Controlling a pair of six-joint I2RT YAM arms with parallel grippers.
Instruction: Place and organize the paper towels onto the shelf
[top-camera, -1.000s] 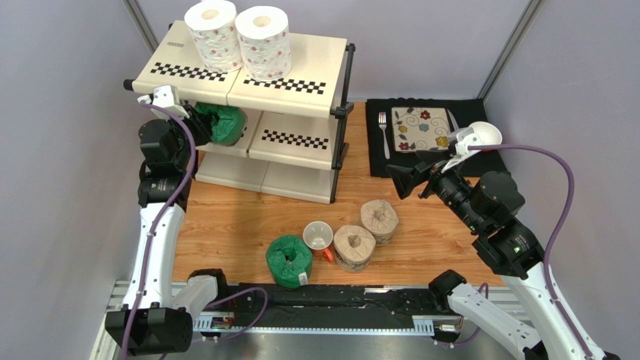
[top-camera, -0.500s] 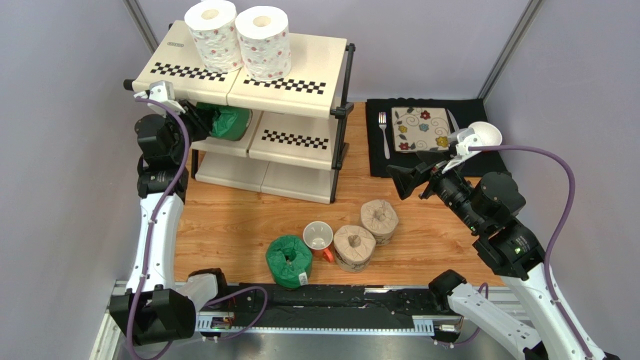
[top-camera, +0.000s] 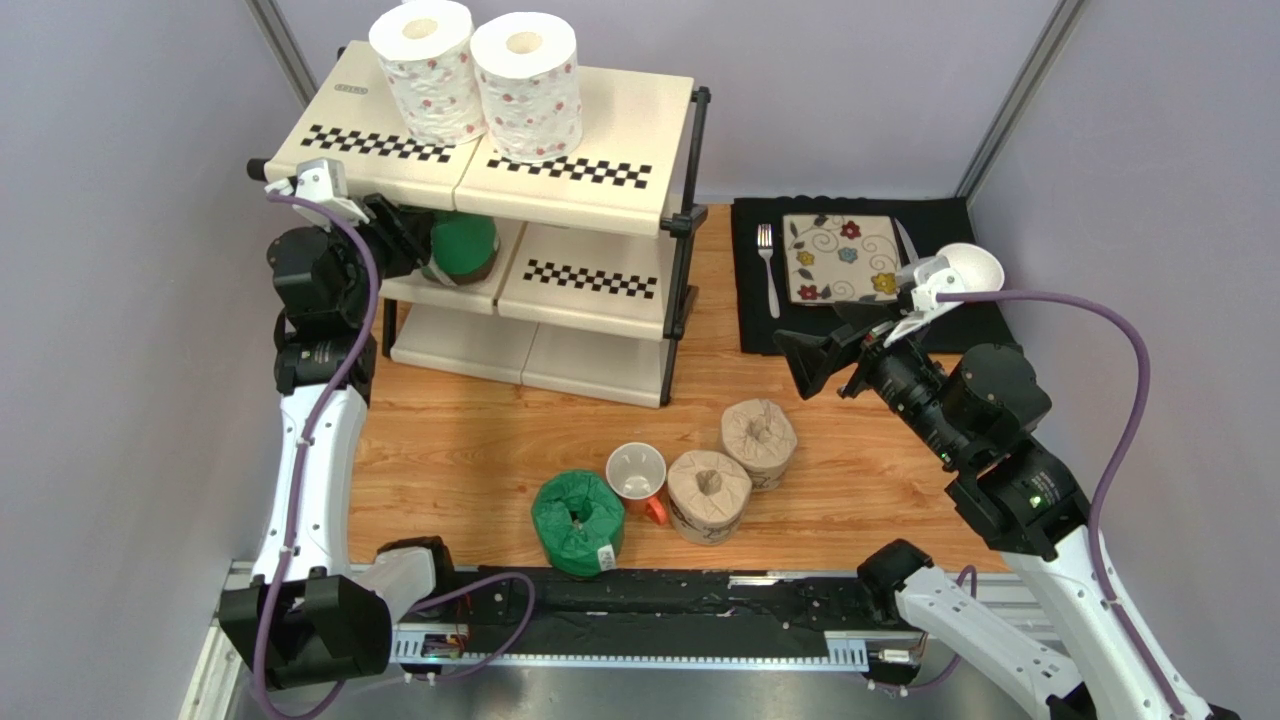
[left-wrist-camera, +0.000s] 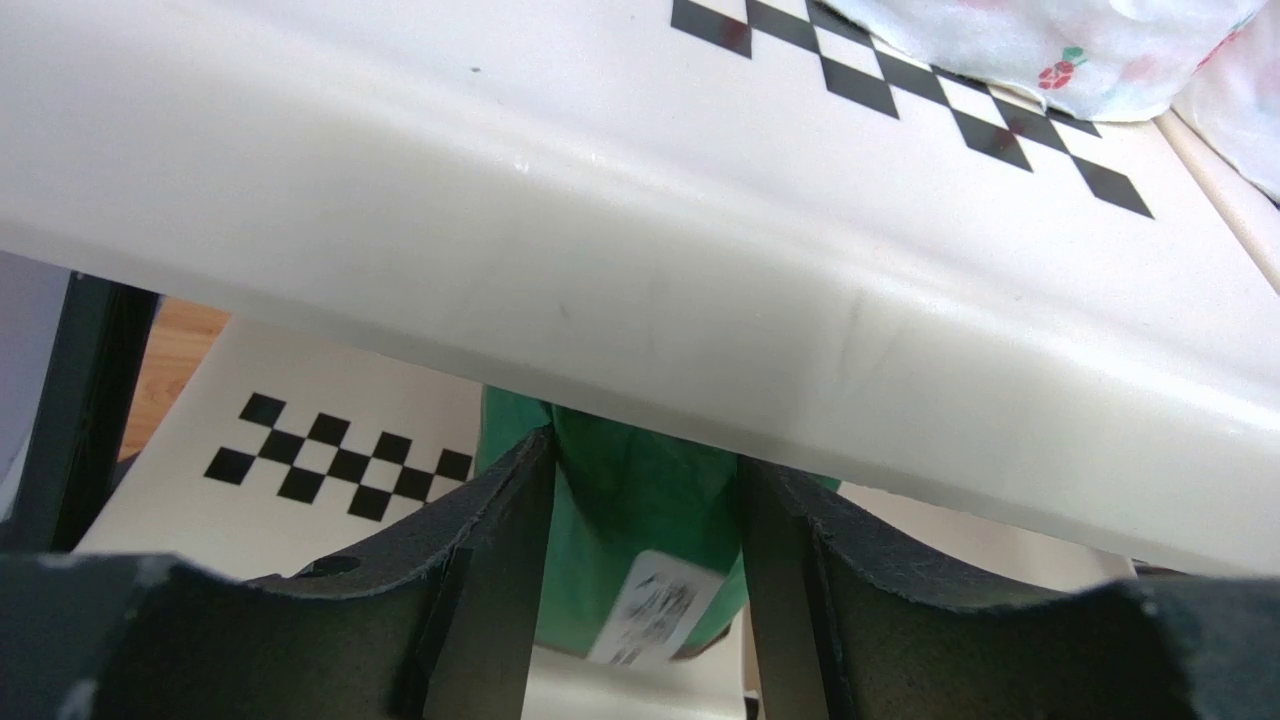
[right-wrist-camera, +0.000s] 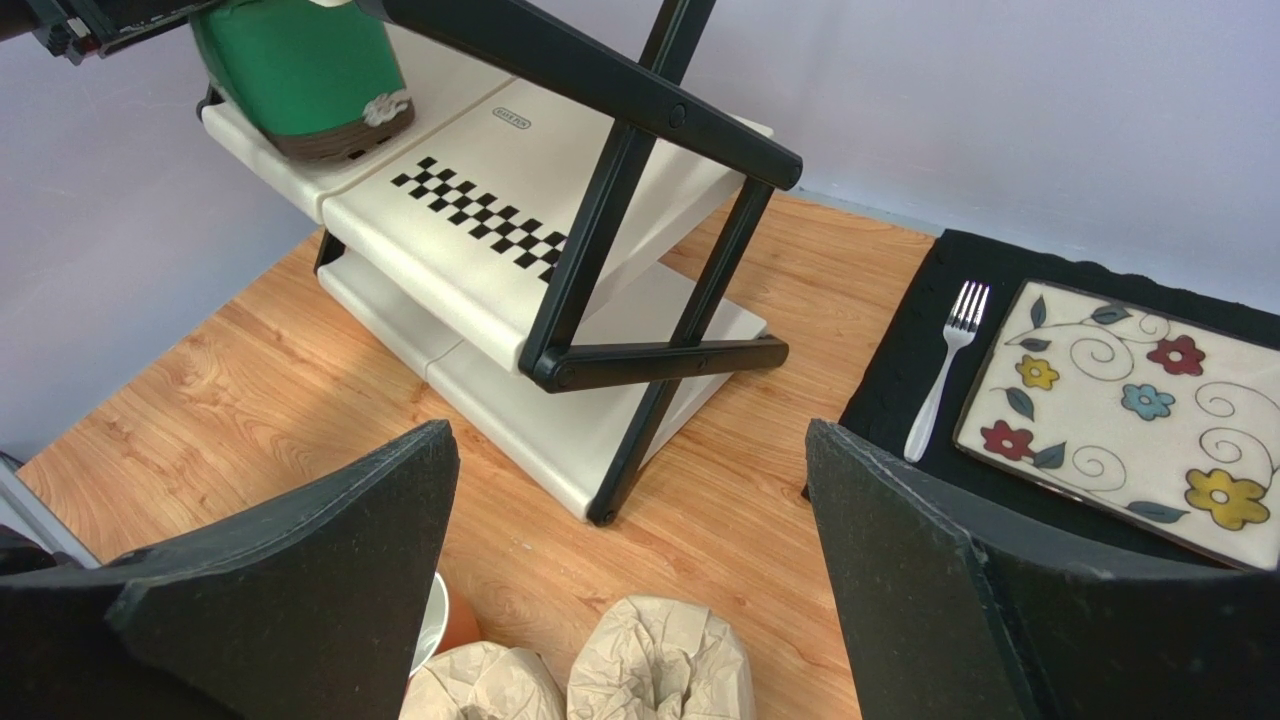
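Since the paper towels (top-camera: 708, 495) are judged light, soft and easily dented, they are best taken gently across the wrapped sides. One green roll (top-camera: 463, 243) is stood on the middle tier of the shelf (top-camera: 601, 278), framed by the narrowly parted left tool (left-wrist-camera: 646, 465); the right tool (right-wrist-camera: 631, 435) is held wide and empty.

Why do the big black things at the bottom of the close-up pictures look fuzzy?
Left wrist view: the left end effector sits by the lens, so its edges go soft; the green roll beyond looks clearer. Right wrist view: the right end effector is soft too, the fork crisp. Top view: even light, all sharp.
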